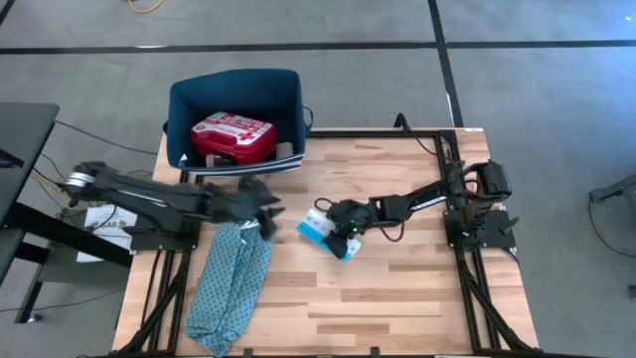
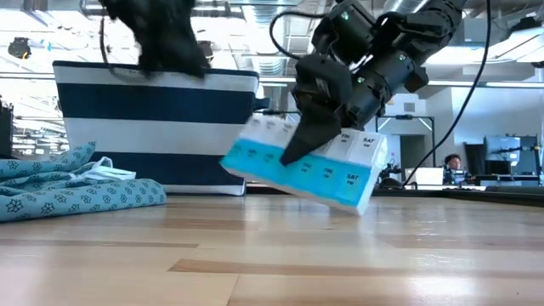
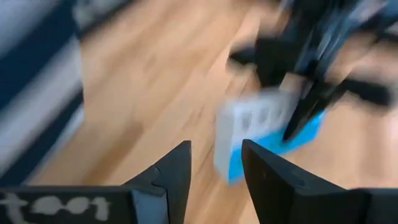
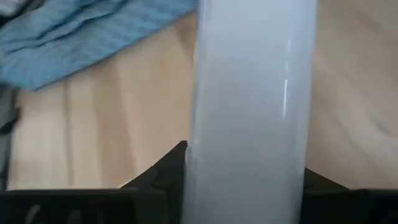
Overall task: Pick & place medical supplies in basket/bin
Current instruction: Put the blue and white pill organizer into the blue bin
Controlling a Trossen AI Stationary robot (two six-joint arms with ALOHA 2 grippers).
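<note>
The light blue and white pill strip box (image 1: 320, 233) is in my right gripper (image 1: 343, 231) near the table's middle; the low view shows the pill strip box (image 2: 327, 174) tilted just above the wood. My left gripper (image 1: 264, 211) is open and holds nothing. It hovers left of the box, over the top end of the teal cloth (image 1: 233, 283), and shows in its own view (image 3: 214, 168). The navy bin (image 1: 183, 111) stands at the far left of the table. The red first-aid case (image 1: 232, 137) lies inside it. My right gripper is shut on the pill strip box, pinching it across its long body near the middle (image 2: 280, 157). The fingers (image 2: 302, 140) slant down from above and from the table's right. The box (image 4: 249, 124) is tilted, one end lower; whether a corner touches the table, I cannot tell.
The teal patterned cloth (image 2: 59, 191) lies crumpled along the table's left side, with a small white piece (image 2: 106, 172) on it. The bin's striped wall (image 2: 153, 127) stands behind it. Bare wood (image 1: 397, 298) stretches over the near and right parts of the table.
</note>
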